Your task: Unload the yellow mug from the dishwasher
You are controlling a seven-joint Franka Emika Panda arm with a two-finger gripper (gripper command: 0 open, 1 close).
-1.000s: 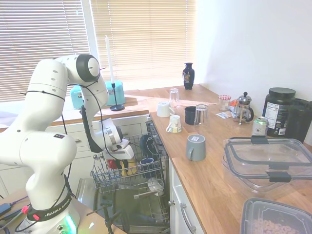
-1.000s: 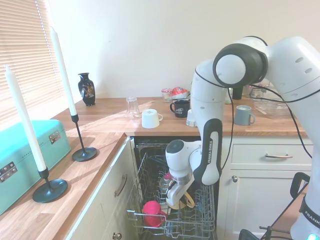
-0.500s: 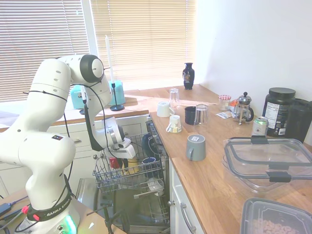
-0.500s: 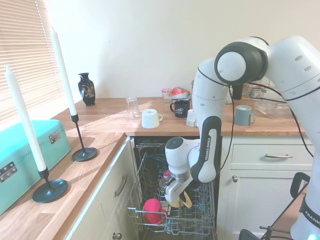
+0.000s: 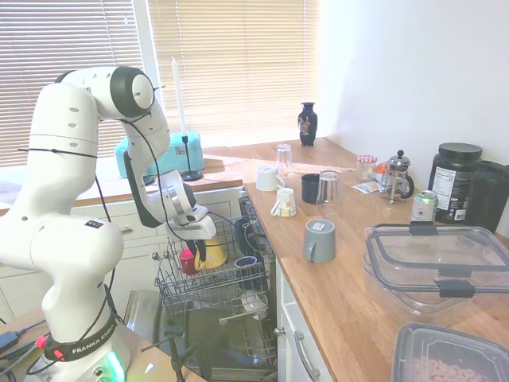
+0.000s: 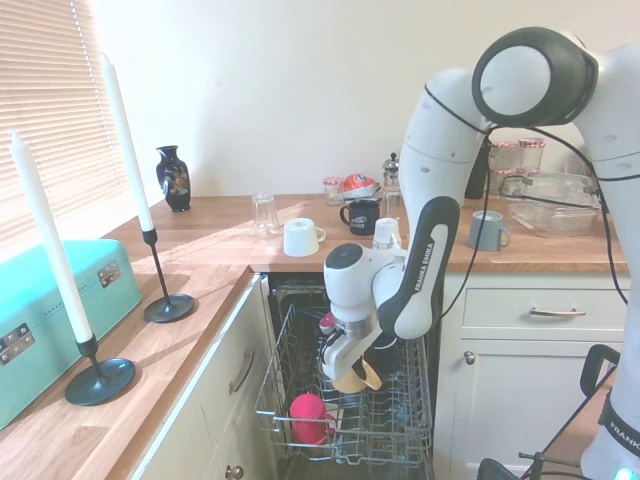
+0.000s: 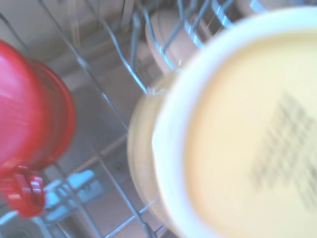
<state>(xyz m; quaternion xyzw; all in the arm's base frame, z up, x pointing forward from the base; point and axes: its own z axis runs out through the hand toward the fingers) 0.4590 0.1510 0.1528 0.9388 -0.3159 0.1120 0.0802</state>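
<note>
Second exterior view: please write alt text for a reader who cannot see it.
A white robot arm's gripper holds a glossy yellow ceramic mug just above the grey wire rack of an open dishwasher. A red cup remains in the rack.

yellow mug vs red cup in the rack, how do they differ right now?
The yellow mug is held by the gripper, lifted above the wires; the red cup sits untouched in the dishwasher rack. The yellow mug hangs tilted; the red cup rests mouth-down.

The glossy yellow mug [image 5: 211,253], tilted with its pale underside showing, hangs in the claw [image 5: 203,236] just above the open dishwasher's [image 5: 208,280] pulled-out wire rack.
</note>
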